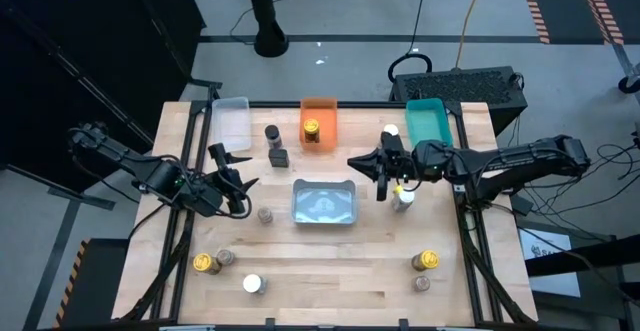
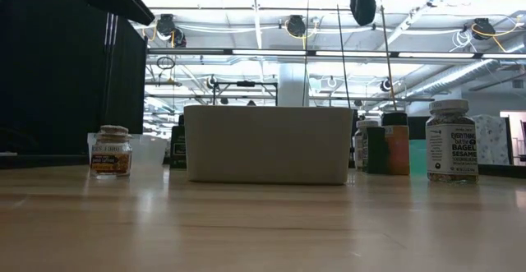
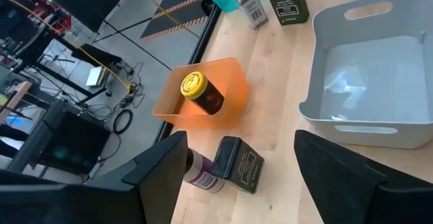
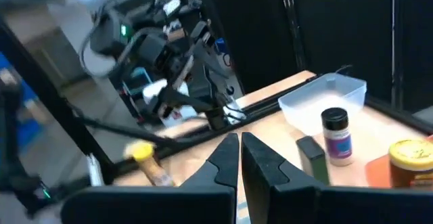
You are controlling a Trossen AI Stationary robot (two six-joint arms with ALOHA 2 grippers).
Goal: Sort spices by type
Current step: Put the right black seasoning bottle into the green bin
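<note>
The left gripper (image 1: 232, 179) hangs open at the table's left, apparently empty, with a brown-lidded jar (image 1: 265, 214) just right of it. The right gripper (image 1: 366, 163) is closed, a white-lidded jar (image 1: 403, 199) beside it.

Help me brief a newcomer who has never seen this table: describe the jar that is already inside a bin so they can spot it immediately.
Start at the row of three bins along the table's far edge and find the orange bin in the middle, between a clear one and a teal one. Inside it stands a dark jar with a gold-yellow lid. It is the only jar sitting in any bin; every other jar stands on bare wood.
</note>
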